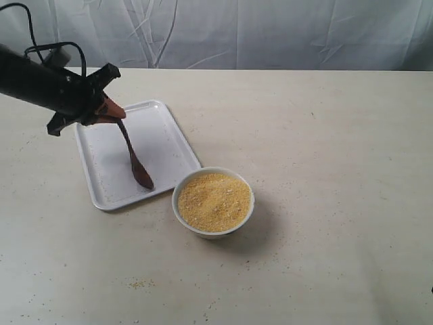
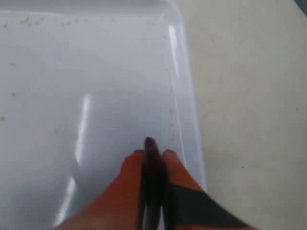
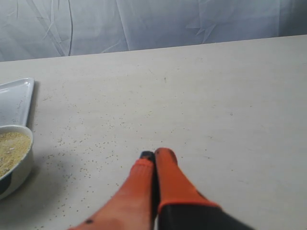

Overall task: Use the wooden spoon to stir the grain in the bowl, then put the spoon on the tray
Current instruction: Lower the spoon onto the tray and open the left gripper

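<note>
My left gripper is shut on the handle of the dark wooden spoon, which hangs slanting down over the white tray; its oval end sits at or just above the tray near the front edge. In the left wrist view the spoon handle is pinched between the orange fingers, with the tray below. The white bowl of yellow grain stands just right of the tray. My right gripper is shut and empty above the table, right of the bowl; it does not show in the exterior view.
Loose grain specks lie scattered on the beige table around the bowl and on the tray. A grey cloth backdrop hangs behind the far table edge.
</note>
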